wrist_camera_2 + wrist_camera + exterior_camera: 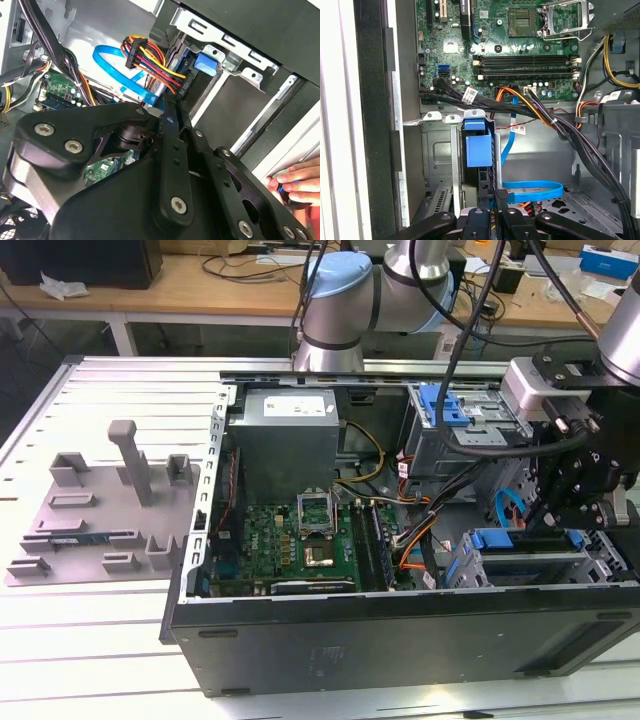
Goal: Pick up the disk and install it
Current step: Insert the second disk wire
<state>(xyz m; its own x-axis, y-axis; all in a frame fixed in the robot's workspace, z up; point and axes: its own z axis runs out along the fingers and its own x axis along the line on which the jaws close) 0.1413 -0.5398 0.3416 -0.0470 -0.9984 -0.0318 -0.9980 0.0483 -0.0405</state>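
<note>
Counted: 1 open computer case [400, 640], 1 motherboard [290, 540], 1 grey power supply box [285, 435], 1 robot arm [370, 290], 1 grey fixture plate [90, 510], 1 person's hand [297, 182], 4 memory slots [525, 62].

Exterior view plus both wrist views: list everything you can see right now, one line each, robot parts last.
Computer case: one, black, open, on the slatted bench.
Motherboard: one, green, on the case floor.
Power supply: one, grey box with white label, back of case.
Disk: one, blue bracket showing, seated in the drive cage under the gripper.
Flat data cable: one, light blue, looped beside the cage.
Power wire bundle: one, red, yellow, orange and black, running to the disk's end.
Fixture plate: one, grey, exterior view's left.
Person's fingers: beyond the case.
Robot arm: one, silver and blue.
Gripper: one, black, at the disk.
</note>
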